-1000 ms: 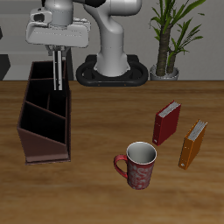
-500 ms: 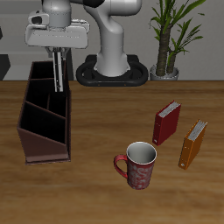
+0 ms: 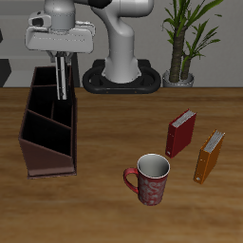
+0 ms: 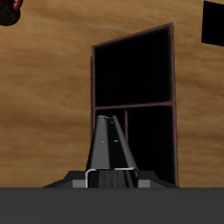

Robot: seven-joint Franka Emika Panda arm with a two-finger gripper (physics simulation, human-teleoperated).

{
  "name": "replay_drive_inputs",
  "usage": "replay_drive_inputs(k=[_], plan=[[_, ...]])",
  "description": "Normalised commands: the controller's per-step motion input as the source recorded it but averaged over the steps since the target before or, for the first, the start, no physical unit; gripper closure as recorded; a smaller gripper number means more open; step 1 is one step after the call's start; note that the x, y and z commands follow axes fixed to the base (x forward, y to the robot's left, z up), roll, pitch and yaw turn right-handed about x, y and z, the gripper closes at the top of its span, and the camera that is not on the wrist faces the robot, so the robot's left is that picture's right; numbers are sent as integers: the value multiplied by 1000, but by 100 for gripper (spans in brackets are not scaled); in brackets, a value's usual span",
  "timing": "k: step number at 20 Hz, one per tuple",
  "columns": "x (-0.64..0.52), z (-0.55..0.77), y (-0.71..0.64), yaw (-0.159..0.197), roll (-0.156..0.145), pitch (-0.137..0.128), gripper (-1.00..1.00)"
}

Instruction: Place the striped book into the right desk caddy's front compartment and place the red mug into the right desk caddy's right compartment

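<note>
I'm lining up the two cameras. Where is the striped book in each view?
Exterior view: the striped book hangs upright from the gripper, over the caddy.
Wrist view: the striped book shows edge-on as a grey strip running out from the gripper, over the caddy's dark compartments.
Shared landmark: the caddy's reddish-brown walls.

One right desk caddy (image 3: 47, 121) stands on the desk (image 3: 114, 209), and one red mug (image 3: 150, 179). Two books stand upright in plain sight: one red book (image 3: 180, 134) and one orange book (image 3: 210, 157). One striped book (image 3: 64, 78) hangs in the one pincer (image 3: 63, 95). One potted plant (image 3: 185, 43) stands behind the desk
</note>
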Motion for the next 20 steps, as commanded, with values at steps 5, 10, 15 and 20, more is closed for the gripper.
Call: replay_drive_inputs(k=[5, 10, 15, 20], plan=[[11, -51, -11, -21, -5, 5, 100], [24, -118, -38, -14, -6, 18, 100], [30, -152, -5, -3, -1, 17, 100], [30, -142, -54, -14, -12, 21, 100]])
